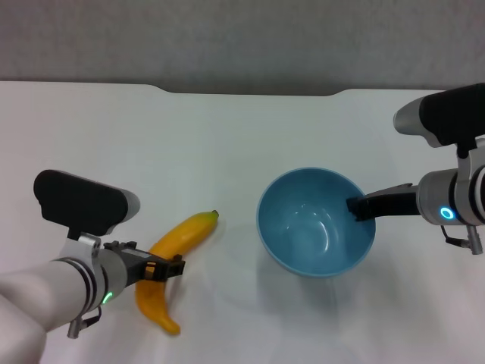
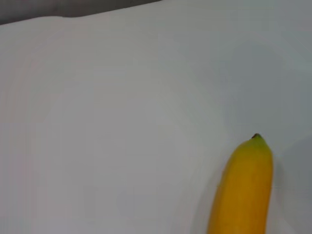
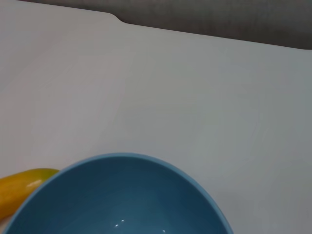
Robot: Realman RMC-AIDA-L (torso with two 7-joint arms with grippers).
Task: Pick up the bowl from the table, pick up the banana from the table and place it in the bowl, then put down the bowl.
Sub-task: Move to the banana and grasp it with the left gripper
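You won't find any readable text, labels, brands or numbers in any view. The bowl (image 1: pixel 316 221), banana (image 1: pixel 176 252) and table (image 1: pixel 227 152) are all unmarked.

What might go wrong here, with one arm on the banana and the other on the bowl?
The left end effector grips the banana near its middle, so either long end might swing or slip when lifted. The right end effector pinches only the bowl rim, so the bowl may tip or slide free once the banana drops in.
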